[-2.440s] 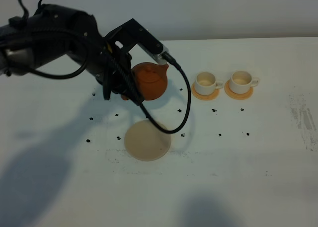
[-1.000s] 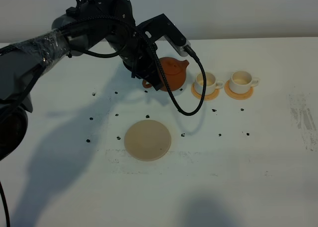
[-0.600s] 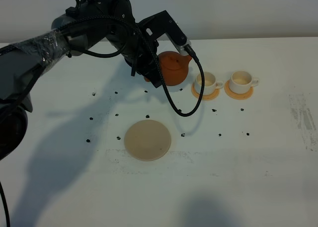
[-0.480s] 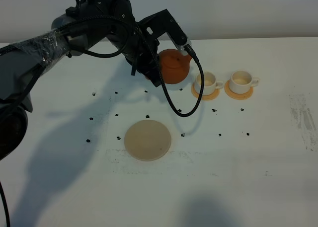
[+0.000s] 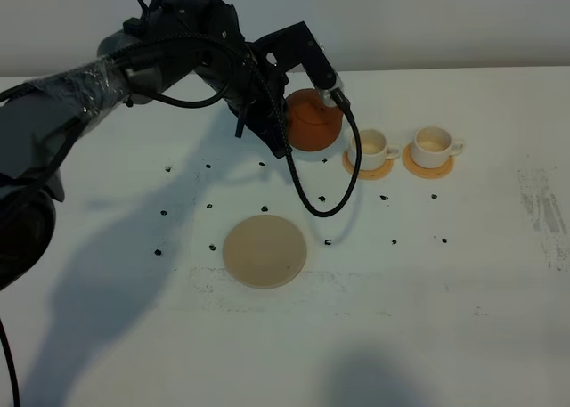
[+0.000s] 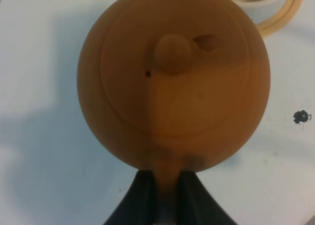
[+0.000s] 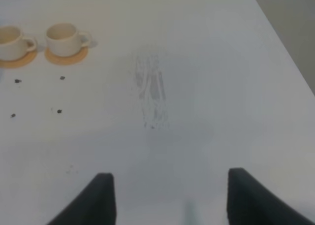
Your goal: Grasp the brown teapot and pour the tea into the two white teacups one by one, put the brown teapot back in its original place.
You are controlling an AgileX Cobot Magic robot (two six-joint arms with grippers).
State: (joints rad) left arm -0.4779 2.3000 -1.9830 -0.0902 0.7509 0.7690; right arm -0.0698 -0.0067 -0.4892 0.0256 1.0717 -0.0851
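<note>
Left gripper [image 6: 166,185] pinched tight on the loop handle of the brown teapot [image 6: 172,82] — dark fingers [image 6: 142,195] on either side of the handle, no gap between them and the clay. Wrist view looks straight onto the knobbed lid; the spout is not clear from there. From the high camera, nearest first: bare white table [image 5: 445,336], then the tan disc [image 5: 264,251] lying flat, with small black specks [image 5: 328,242] scattered around it. Behind the disc and well apart from it, the teapot hangs in the left arm's grip and looks raised off the table, its shadow thrown to one side. A black cable [image 5: 325,202] loops down from the wrist in front of the pot. Just beside the pot, on its right, the first cup [image 5: 369,145] sits on an orange coaster [image 5: 369,167]; the second cup [image 5: 434,145] sits further right on its own coaster [image 5: 427,169], handle pointing right. Both cups upright. Right gripper [image 7: 170,185] — jaws wide apart, nothing between them — hangs over bare table near a scuffed patch [image 7: 152,92], well apart from the cups.
</note>
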